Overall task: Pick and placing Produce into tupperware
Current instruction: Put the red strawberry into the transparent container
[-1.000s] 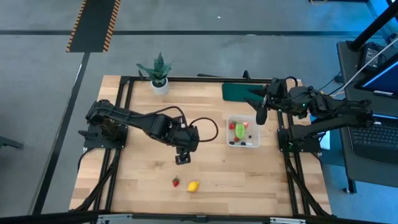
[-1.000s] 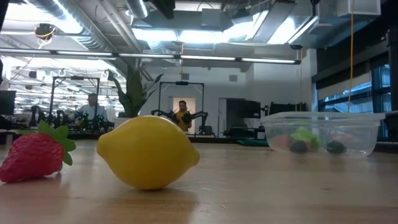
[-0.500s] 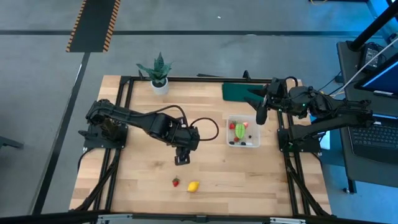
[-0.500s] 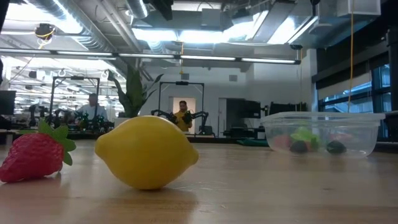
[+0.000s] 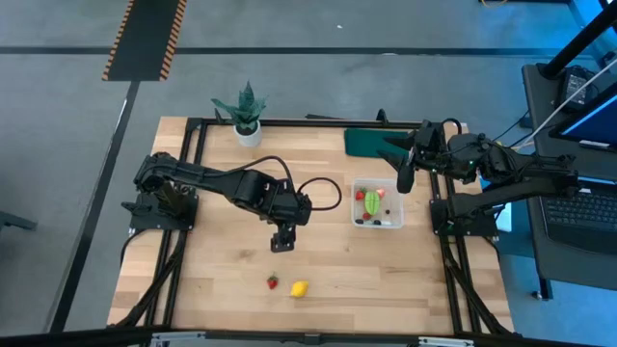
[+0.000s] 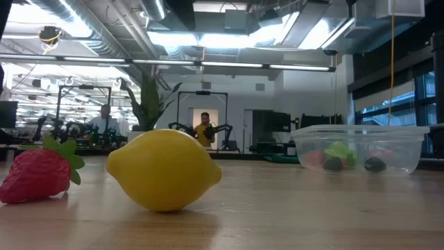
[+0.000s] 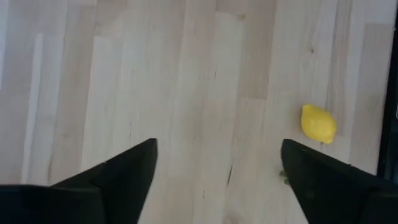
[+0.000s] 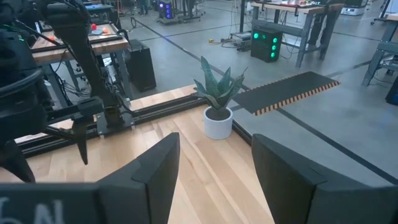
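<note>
The clear tupperware [image 5: 378, 204] sits right of the table's middle, with a green leafy piece, red pieces and dark berries inside; it also shows in the low view [image 6: 359, 148]. A yellow lemon [image 5: 300, 288] and a small red strawberry [image 5: 273, 282] lie side by side on the wood near the front edge. My left gripper [image 5: 281, 241] hangs open over bare wood, a little farther back than the two fruits; in its wrist view the lemon [image 7: 319, 123] lies beyond one finger. My right gripper [image 5: 403, 178] hovers open by the tupperware's far right corner.
A potted green plant [image 5: 247, 114] stands at the far edge, left of centre. A flat dark green rectangle [image 5: 371, 142] lies at the far right, behind the tupperware. Black frame rails run along the table's edges. People show in the room beyond the table.
My left gripper has opened, still above bare wood. The lemon, the strawberry and the tupperware lie where they were.
</note>
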